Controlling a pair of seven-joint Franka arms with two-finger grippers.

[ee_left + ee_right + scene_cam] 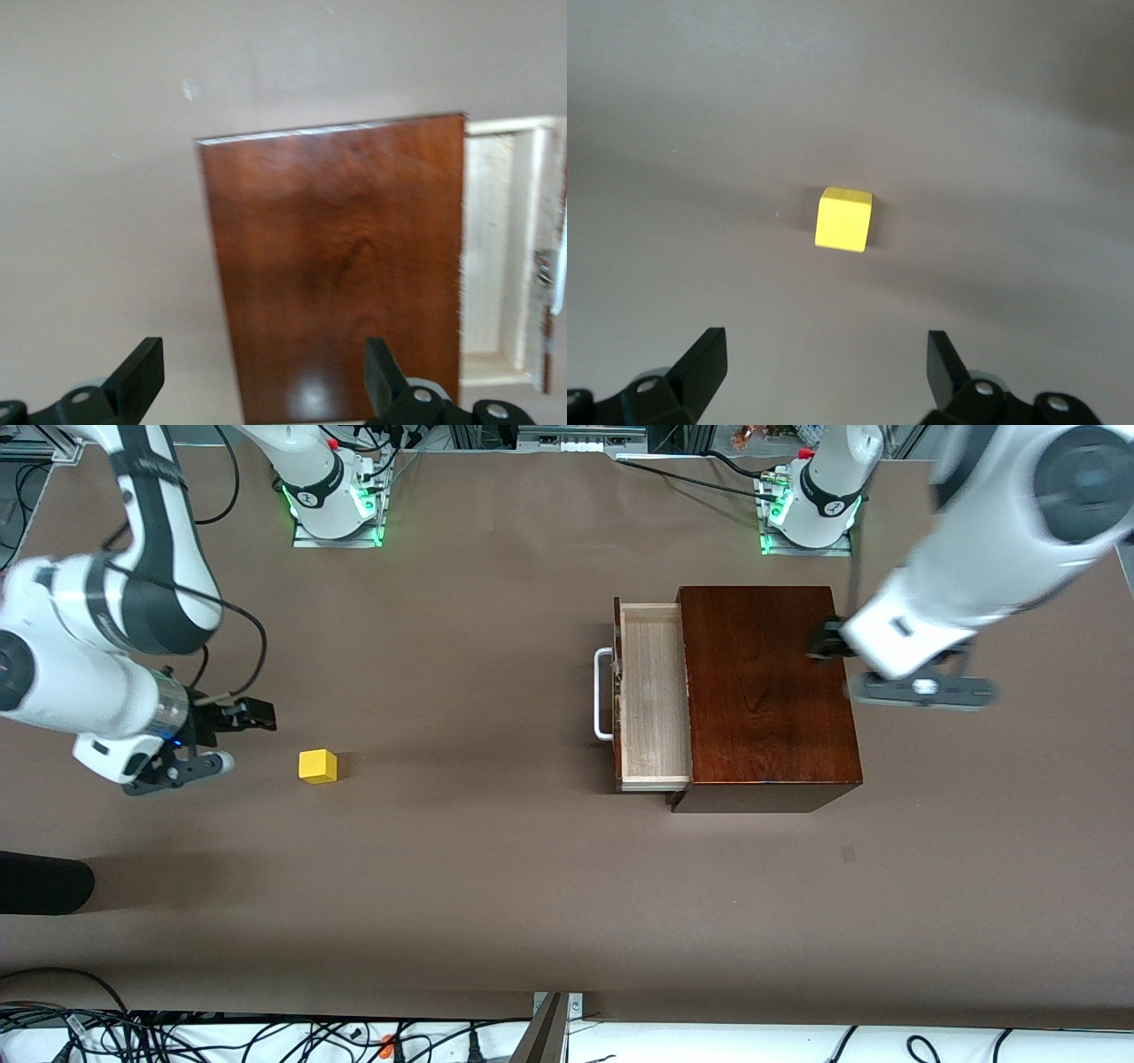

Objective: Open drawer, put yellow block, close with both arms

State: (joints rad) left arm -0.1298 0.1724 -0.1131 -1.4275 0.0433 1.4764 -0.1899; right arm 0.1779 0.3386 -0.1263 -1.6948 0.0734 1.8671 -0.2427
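Yellow block [317, 765] sits flat; drawer [654, 695] open, handle facing it; both grippers' jaws apart.

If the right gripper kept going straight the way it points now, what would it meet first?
Most likely the yellow block. The right gripper is open and empty, and in its wrist view the block sits on the table ahead, roughly centred between its fingers, nothing between. Its height above the table is unclear.

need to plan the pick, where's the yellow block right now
The yellow block sits on the bare table toward the right arm's end, apart from the open drawer, just ahead of the open right claw.
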